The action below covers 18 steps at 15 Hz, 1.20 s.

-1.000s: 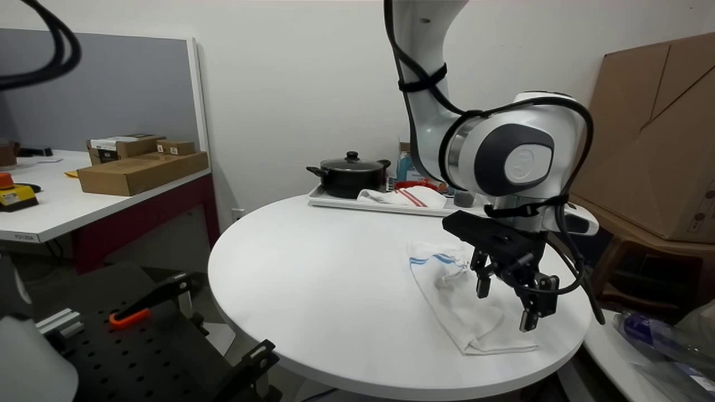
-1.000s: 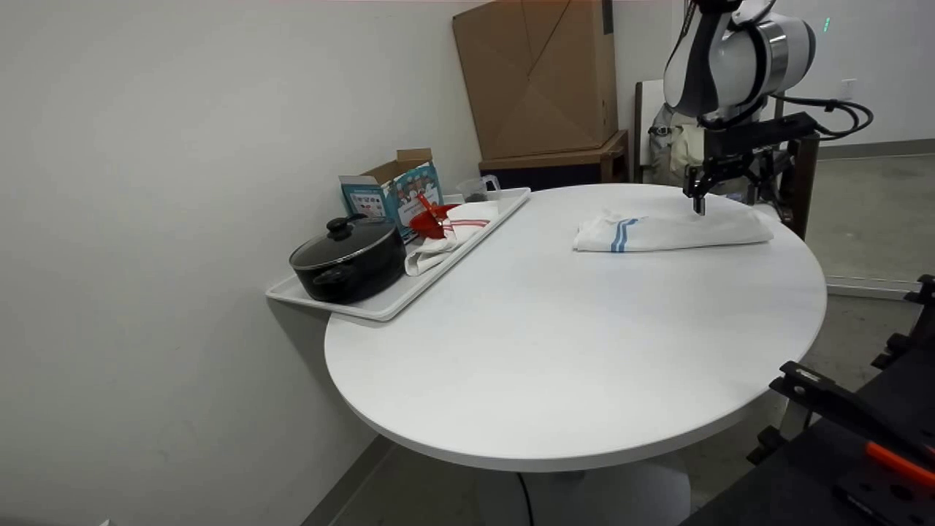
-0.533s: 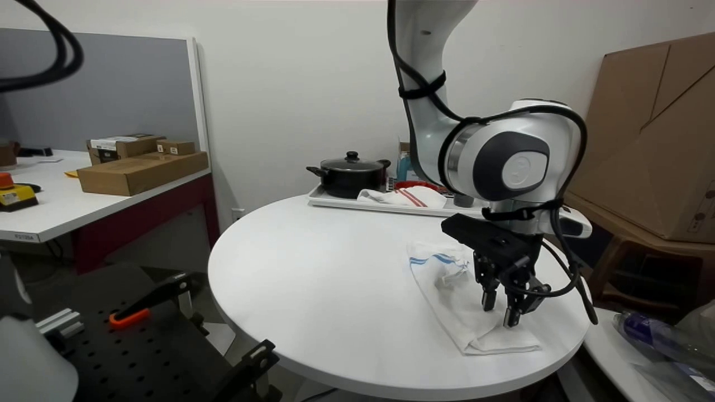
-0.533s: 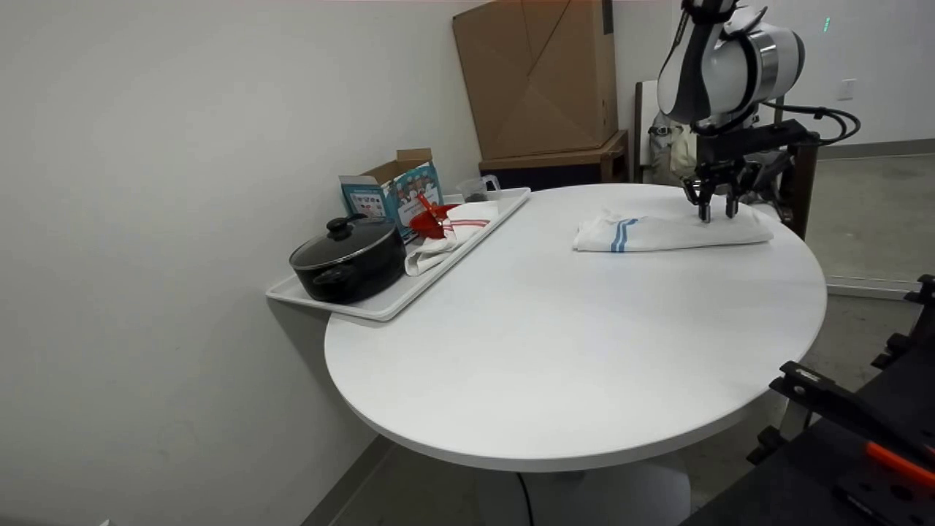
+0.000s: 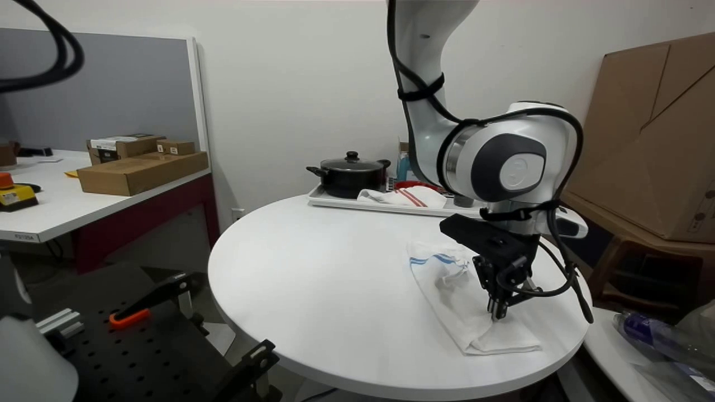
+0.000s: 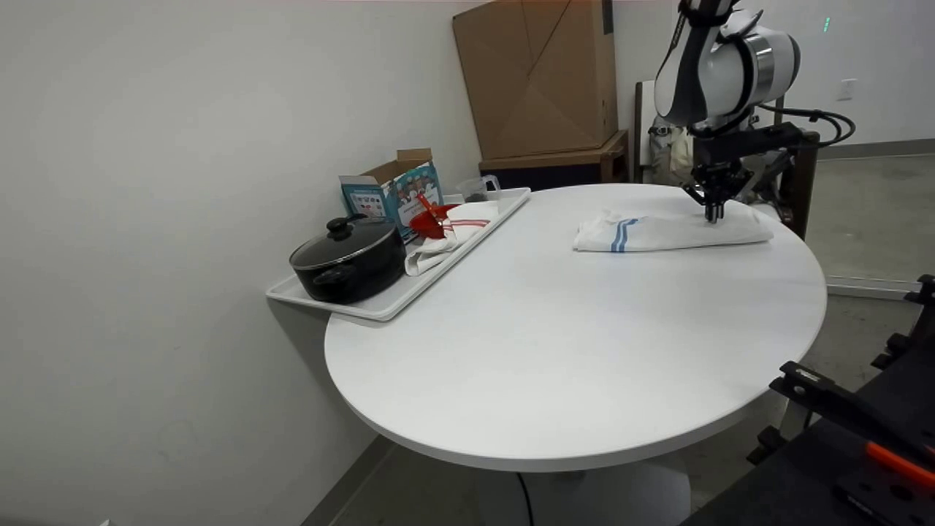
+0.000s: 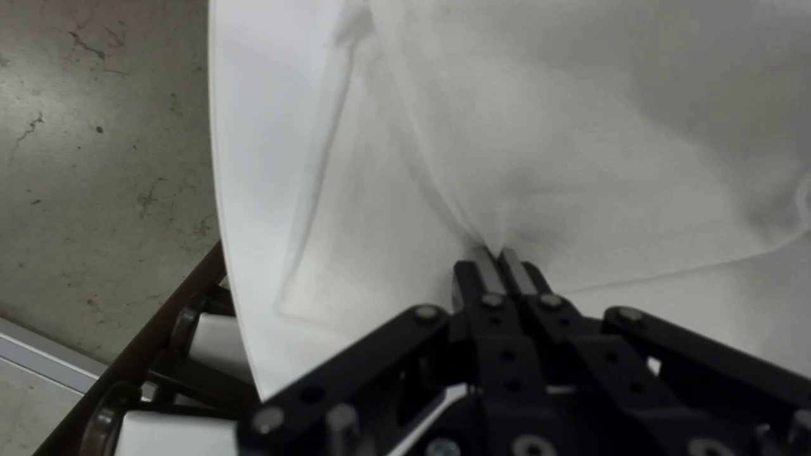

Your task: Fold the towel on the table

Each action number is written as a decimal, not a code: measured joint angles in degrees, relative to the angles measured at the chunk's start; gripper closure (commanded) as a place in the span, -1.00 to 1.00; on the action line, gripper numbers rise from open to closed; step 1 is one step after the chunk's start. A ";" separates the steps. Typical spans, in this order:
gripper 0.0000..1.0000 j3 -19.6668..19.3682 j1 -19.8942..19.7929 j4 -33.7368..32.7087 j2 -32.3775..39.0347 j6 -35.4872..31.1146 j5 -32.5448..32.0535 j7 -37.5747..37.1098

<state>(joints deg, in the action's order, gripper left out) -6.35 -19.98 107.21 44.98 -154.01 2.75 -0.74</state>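
A white towel (image 5: 455, 310) with blue stripes lies on the round white table (image 5: 313, 279), some of it bunched up near the striped end. In an exterior view the same towel (image 6: 657, 235) looks like a flat, layered strip. My gripper (image 5: 496, 316) points down onto the end away from the stripes. Seen from the wrist, the gripper (image 7: 496, 252) has its fingertips together, and creases of the towel (image 7: 557, 139) run into them, so a small pinch of cloth is held. The fingers hide how much cloth is between them.
A white tray (image 6: 400, 301) at the table's wall side carries a black lidded pot (image 6: 350, 259), a red-striped cloth (image 6: 437, 252), a red item (image 6: 431, 220) and a blue box (image 6: 416, 191). The table's rounded edge (image 7: 218, 190) runs close beside the towel.
The gripper has come down and a little toward the striped end onto the towel. Its fingers have gone from wide open to shut, pinching cloth. The towel's outline looks the same.
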 measured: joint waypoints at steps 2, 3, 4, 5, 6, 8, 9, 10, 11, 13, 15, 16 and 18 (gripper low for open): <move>0.99 -0.02 0.00 0.00 -0.16 0.00 0.00 0.00; 0.99 -0.10 0.02 0.00 -0.30 0.00 0.00 0.00; 0.99 -0.37 0.13 -0.01 -0.50 0.00 0.00 0.00; 0.99 -0.90 0.38 0.00 -0.78 0.02 -0.01 -0.08; 0.99 -1.75 0.80 0.00 -1.16 0.04 -0.05 -0.31; 0.99 -4.08 1.91 0.02 -2.04 0.05 -0.14 -1.05; 0.99 -5.47 2.53 0.03 -2.52 0.05 -0.22 -1.94; 0.99 -7.01 3.20 0.06 -2.99 0.06 -0.34 -3.20; 0.99 -8.78 3.99 0.09 -3.39 0.05 -0.48 -4.89; 0.99 -12.32 5.51 0.16 -3.80 0.05 -0.78 -8.38; 0.41 -14.94 6.56 0.39 -3.74 0.04 -1.28 -11.13; 0.30 -15.79 6.92 0.58 -3.54 0.02 -1.73 -11.98; -0.02 -16.71 7.54 0.86 -2.81 0.01 -2.64 -13.14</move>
<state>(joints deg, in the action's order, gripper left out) -23.05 -12.44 108.07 42.17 -154.00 0.11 -13.88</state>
